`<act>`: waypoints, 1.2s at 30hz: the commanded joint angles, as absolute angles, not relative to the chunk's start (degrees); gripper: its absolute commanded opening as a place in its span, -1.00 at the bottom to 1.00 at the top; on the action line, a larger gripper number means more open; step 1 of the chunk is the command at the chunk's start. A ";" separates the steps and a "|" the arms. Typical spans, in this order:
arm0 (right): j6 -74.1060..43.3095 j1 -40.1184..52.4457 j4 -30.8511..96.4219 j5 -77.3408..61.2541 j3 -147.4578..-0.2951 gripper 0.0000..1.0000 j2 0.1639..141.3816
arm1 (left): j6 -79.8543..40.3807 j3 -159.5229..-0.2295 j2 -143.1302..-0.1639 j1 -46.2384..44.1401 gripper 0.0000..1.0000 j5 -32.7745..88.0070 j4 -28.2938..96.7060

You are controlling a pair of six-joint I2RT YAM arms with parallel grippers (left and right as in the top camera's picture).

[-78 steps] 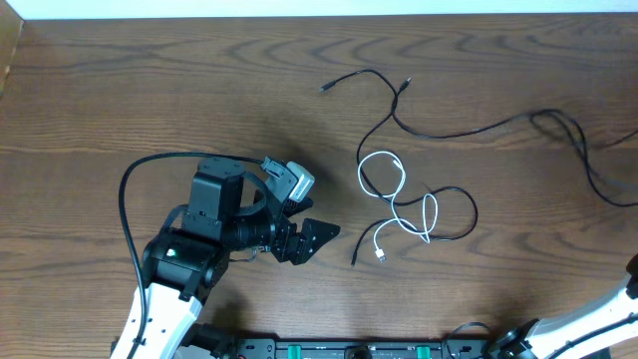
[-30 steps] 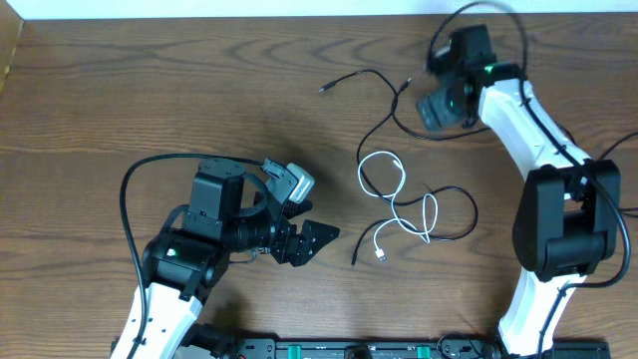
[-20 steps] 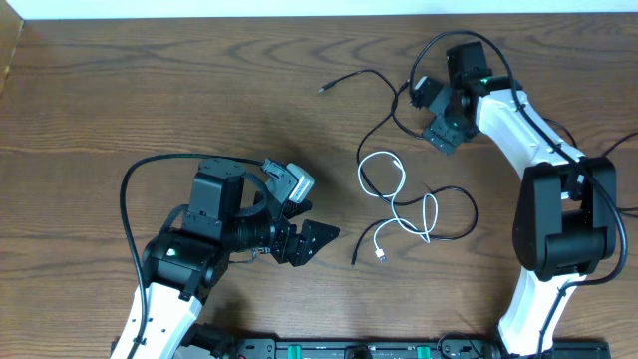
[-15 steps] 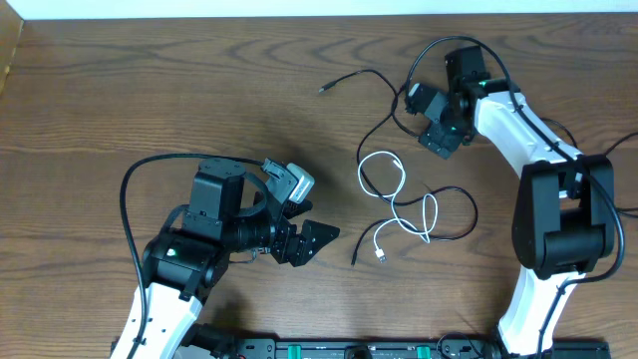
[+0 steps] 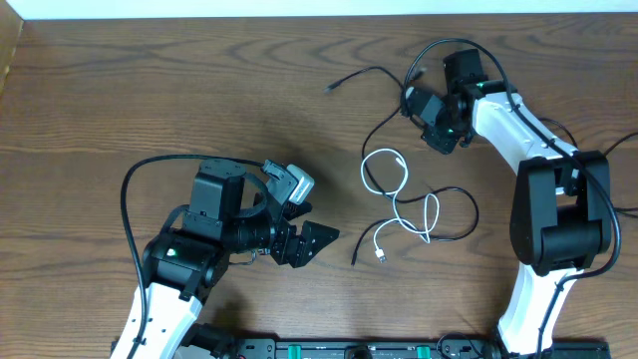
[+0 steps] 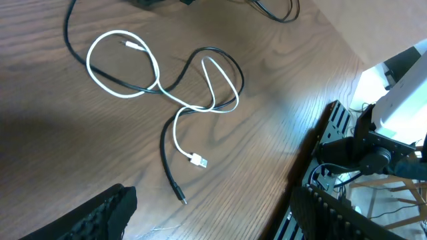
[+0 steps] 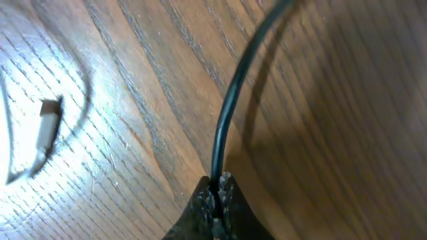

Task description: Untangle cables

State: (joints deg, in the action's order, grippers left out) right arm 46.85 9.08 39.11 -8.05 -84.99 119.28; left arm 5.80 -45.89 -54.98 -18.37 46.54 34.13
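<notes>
A white cable (image 5: pixel 384 176) and a thin black cable (image 5: pixel 456 212) lie looped over each other at centre right of the table. In the left wrist view the white cable (image 6: pixel 127 67) and the black cable (image 6: pixel 227 67) show the same crossings, with both free plugs lying near each other. The black cable runs on up to a plug (image 5: pixel 330 90) at the back. My right gripper (image 5: pixel 427 112) is shut on a second black cable, which runs off to the right; in the right wrist view the cord (image 7: pixel 230 113) rises out of the closed tips (image 7: pixel 217 190). My left gripper (image 5: pixel 307 239) stands open left of the tangle, holding nothing.
Thicker black wires (image 5: pixel 578 150) trail across the table's right side toward the right arm's base (image 5: pixel 558 224). A black rail with green connectors (image 5: pixel 349 350) lines the front edge. A black cable's plug (image 7: pixel 48 130) lies left of my right fingertips.
My right arm swung in from the back right, came down over the second black cable and shut on it. The cable's back stretch shifted slightly. My left arm stayed still.
</notes>
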 commanded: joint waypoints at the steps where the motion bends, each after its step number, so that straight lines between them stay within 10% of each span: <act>1: 42.06 8.88 39.07 -9.23 -84.71 -0.98 119.28 | 5.52 -46.30 -54.98 -18.17 0.59 46.68 34.26; 20: 37.01 6.52 34.37 -12.62 -84.77 -0.98 90.00 | 5.50 -46.30 -54.98 -18.17 0.59 46.68 34.26; 28: 17.23 -8.54 36.16 13.87 -84.73 -0.98 90.24 | 5.50 -46.30 -54.98 -18.17 0.59 46.68 34.26; 36: 1.04 -27.79 33.65 12.56 -84.73 -0.98 91.59 | 5.50 -46.30 -54.98 -18.17 0.59 46.68 34.26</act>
